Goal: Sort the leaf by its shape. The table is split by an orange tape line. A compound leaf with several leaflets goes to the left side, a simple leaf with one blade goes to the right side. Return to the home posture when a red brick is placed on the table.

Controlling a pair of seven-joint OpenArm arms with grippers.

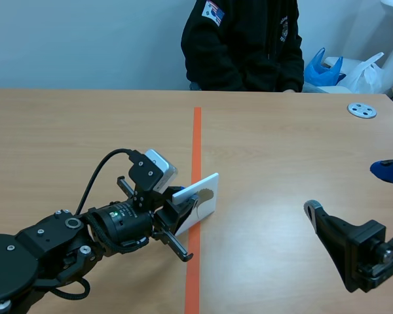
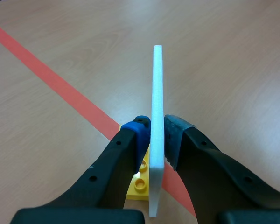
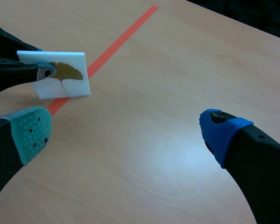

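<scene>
Scene view: the left arm comes in low from the near left, and the left gripper (image 1: 185,204) is clamped on a white card (image 1: 200,204). The card stands on edge across the orange tape line (image 1: 196,140), near the middle of the table (image 1: 281,150). A dark leaf (image 1: 207,194) shows on the face that is turned to the right. At the near right, the right gripper (image 1: 350,191) hangs above the table with its fingers wide apart and nothing between them, well apart from the card. A person in a black jacket (image 1: 245,42) sits at the far side. A grey disc (image 1: 361,110) lies at the far right, with blue and white bags (image 1: 344,70) beyond it.

Left wrist view: the card is seen edge-on and upright, pressed between a blue pad (image 2: 137,133) and a grey pad (image 2: 175,133). A yellow studded brick (image 2: 139,185) shows under the card, beside the tape line. I cannot tell whether the card touches the brick.

Right wrist view: the right gripper's green pad (image 3: 32,130) and blue pad (image 3: 221,133) stand far apart over bare wood. Ahead of them the left gripper's fingers hold the card's top corner. The leaf is a single fan-shaped blade on a thin stalk, olive-brown. The card's lower edge sits at the tape line.
</scene>
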